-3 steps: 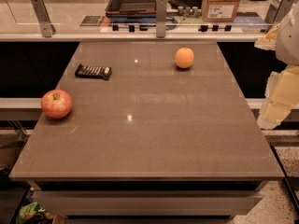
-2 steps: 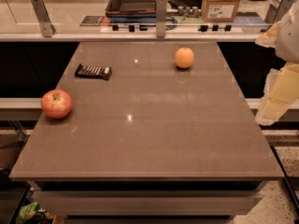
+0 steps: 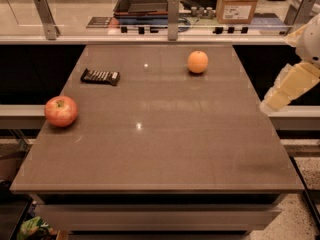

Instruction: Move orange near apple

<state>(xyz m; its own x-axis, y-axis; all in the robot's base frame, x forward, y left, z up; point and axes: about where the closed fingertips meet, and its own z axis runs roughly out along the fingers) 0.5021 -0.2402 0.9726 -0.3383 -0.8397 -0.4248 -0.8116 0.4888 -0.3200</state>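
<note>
Only the gripper [image 3: 278, 94] had shifted since the earlier frame: its pale tip had edged higher and a little leftward, closer to the right edge of the worktop [image 3: 165, 154], while both fruits lay where they had been. It hung off that right edge, beyond the corner nearest the orange, touching nothing. Whether the gripper was spread or pressed together could not be told.

The orange [image 3: 197, 62] sat on the worktop toward the far side, somewhat right of centre, on its own. The apple [image 3: 61, 111] rested near the left edge, about halfway back, stem dimple up, well apart from the orange. Between them, nearer the apple's side and further back, a dark wrapped snack bar [image 3: 100, 76] lay flat. Beyond the worktop, behind a low rail, stood a cardboard box [image 3: 239, 4] and a dark tray [image 3: 145, 1].
</note>
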